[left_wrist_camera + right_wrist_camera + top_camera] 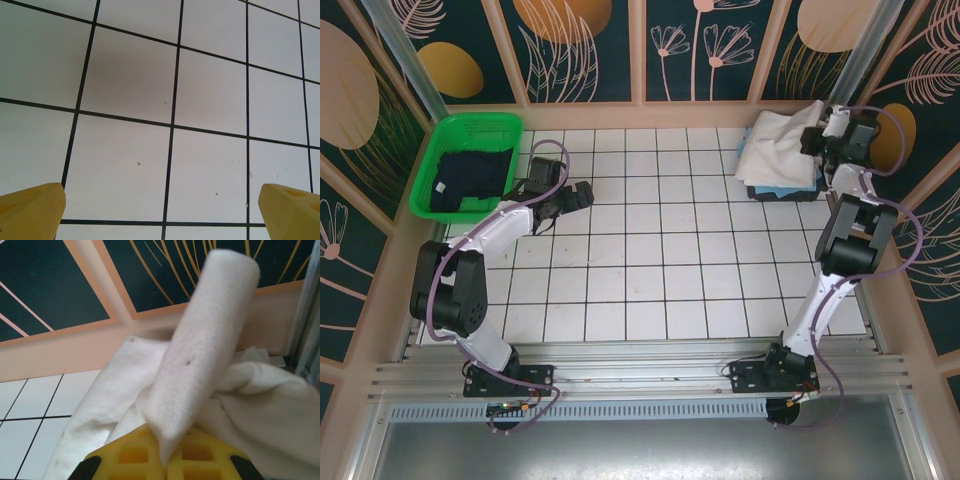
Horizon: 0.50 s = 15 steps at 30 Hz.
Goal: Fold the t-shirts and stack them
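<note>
Pinching a fold of the cream-white t-shirt [775, 148] at the far right corner of the desk [660, 280], the right tool [814, 138] is clamped on the cloth. On its wrist camera you can see it clearly: the yellow fingers [135, 456] sit at the bottom of the picture with a thick roll of white fabric rising up and away from between them, tilted to the right. The rest of the shirt lies bunched and rumpled behind that roll, up against the peach rail of the back wall [60, 347]. From above, the cream shirt is draped loosely over a light blue t-shirt [787, 188], which pokes out flat along the near edge of the heap, and there is a thin dark edge showing under the blue at the left; what that dark layer is, I cannot tell. Over on the left side, the left tool [582, 192] hangs above bare white tiles just right of the green mesh basket [480, 124], its jaws spread wide with nothing between them. Its wrist camera looks down at a slant at tiles and black grout lines, the two yellow fingertips [35, 207] far apart at the bottom corners. Inside the basket at the far left lies the dark navy t-shirt [470, 180], crumpled in a heap. The two arms are well apart, with the middle of the desk between them.
</note>
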### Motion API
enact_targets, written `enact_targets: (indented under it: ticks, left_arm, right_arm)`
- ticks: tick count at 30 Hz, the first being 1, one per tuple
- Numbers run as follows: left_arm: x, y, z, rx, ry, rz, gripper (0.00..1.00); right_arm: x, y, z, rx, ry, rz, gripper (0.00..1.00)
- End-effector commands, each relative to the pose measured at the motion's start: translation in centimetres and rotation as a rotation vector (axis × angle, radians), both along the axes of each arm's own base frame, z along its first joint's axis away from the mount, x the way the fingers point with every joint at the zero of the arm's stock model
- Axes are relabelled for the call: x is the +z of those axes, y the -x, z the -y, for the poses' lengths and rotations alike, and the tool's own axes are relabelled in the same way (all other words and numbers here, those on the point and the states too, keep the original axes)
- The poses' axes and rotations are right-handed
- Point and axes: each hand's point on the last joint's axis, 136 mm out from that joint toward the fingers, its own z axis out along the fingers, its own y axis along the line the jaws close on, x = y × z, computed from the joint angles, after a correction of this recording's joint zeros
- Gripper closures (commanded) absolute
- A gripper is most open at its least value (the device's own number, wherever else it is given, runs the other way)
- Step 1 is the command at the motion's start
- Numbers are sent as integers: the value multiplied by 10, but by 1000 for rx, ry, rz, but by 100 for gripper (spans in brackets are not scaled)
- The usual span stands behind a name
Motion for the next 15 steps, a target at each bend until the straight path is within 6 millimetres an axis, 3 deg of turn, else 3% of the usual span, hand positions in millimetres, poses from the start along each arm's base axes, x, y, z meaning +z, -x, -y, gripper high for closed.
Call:
enact_targets:
  ticks: [1,6,8,11,15]
  left_arm:
    - [9,5,-3,10,18,4,1]
    - [7,6,-4,18,18,-1,1]
    - [7,6,-3,13,24,-2,2]
    - [9,6,0,5,38,5,1]
    - [11,4,2,-2,48,10,2]
  right_arm:
    - [-1,-8,-2,111,-17,-12,100]
    - [-23,-23,33,-17,-5,-85,98]
    - [-35,-27,48,-91,5,-139,82]
    - [-50,-29,67,-188,19,-235,77]
    - [-44,-20,88,-327,32,-307,59]
